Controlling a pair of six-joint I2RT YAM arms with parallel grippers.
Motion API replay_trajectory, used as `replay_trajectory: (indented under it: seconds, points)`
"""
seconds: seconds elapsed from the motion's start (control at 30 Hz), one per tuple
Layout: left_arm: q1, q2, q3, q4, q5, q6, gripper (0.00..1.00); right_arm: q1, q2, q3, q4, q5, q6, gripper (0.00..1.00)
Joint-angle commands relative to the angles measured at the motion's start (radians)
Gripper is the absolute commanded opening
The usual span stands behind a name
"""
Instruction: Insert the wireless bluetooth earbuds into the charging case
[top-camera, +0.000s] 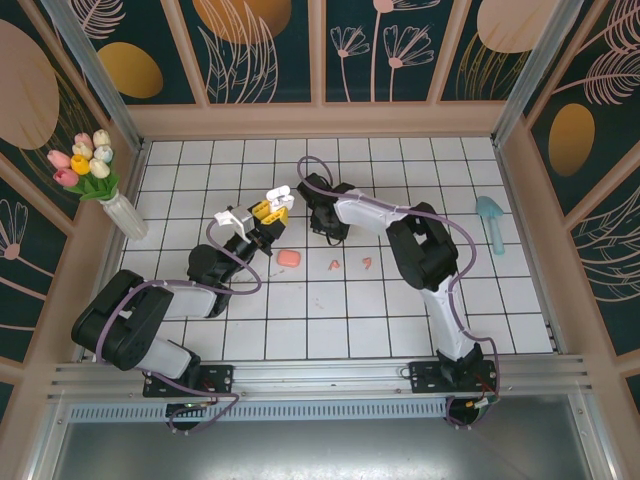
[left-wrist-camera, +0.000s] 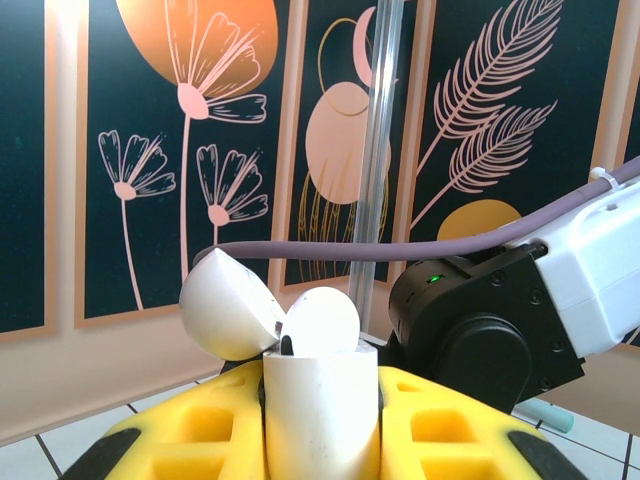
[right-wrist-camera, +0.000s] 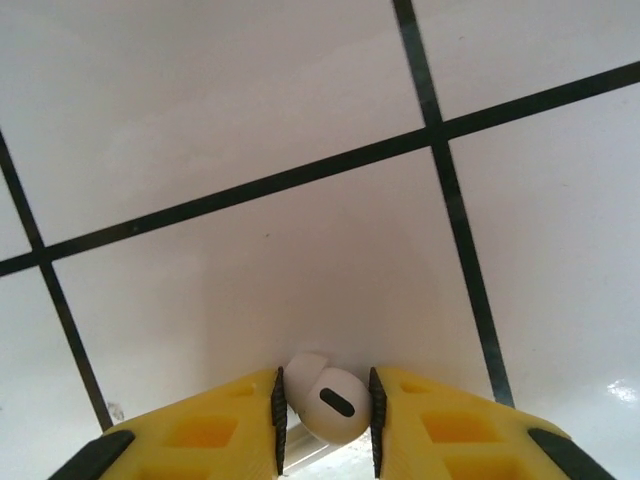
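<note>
The pick-up of a white earbud (right-wrist-camera: 338, 405), on the tiles (right-wrist-camera: 300, 230) just right of the charging case (left-wrist-camera: 322, 400), is judged under way; whether the right gripper's (right-wrist-camera: 325, 400) close-set jaws already grip it cannot be told. The case is clamped upright, lid open, by the left gripper (top-camera: 268, 212). The earbud's head is turned upward, stem apparently trailing under the fingers, so a lift and a stem-down turn above the case are called for.

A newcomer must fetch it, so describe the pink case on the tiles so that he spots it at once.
On the white tiled table, find the left gripper holding up the open white charging case. Just below it in the overhead view lies the salmon-pink case. The two pink earbuds to its right share its colour, but it is a fuller, rounded lump and clearly bigger.
</note>
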Motion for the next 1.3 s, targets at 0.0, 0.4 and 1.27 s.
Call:
replay_trajectory:
  seconds: [0.0,0.4,1.27]
  points:
    - [-0.003,-0.007,0.024,0.237,-0.009,-0.016,0.00,0.009,0.007,-0.011,0.009,-0.018,-0.080,0.28]
    - [-0.002,-0.020,0.016,0.236,-0.008,-0.017,0.00,-0.003,-0.060,-0.056,0.078,0.013,-0.637,0.27]
    - [-0.003,-0.030,0.017,0.211,-0.020,-0.005,0.00,-0.114,-0.196,-0.186,0.102,-0.144,0.070,0.50]
